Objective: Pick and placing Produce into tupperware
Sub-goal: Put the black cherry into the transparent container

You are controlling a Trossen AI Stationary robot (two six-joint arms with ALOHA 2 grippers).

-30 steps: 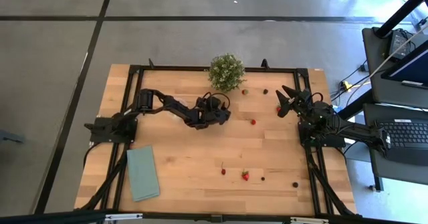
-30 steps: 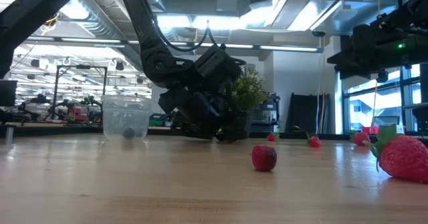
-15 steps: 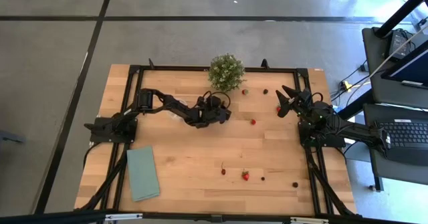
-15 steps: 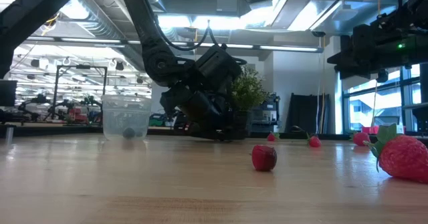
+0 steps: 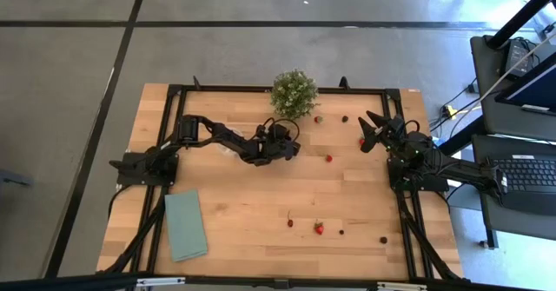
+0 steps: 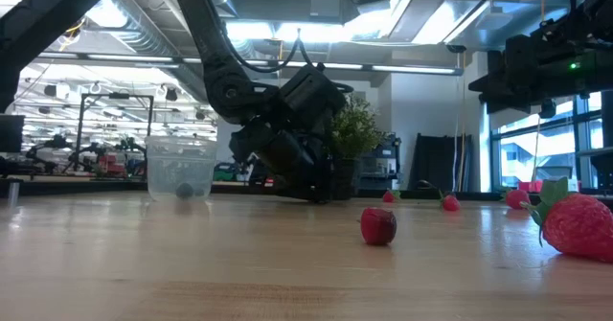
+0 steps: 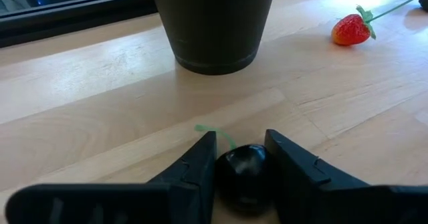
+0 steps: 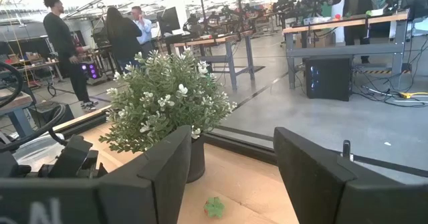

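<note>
Sitting right between the left end effector's fingers is a dark berry, flanked closely on both sides, down on the counter just before the plant pot. The right end effector waits apart at the counter's right edge.

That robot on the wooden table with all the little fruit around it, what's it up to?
It is gathering small fruit into a clear cup. The left gripper is down on the table in front of the potted plant, its jaws set on either side of a dark berry. Strawberries and other berries lie scattered about. The right gripper waits near the far right side, jaws open.
</note>
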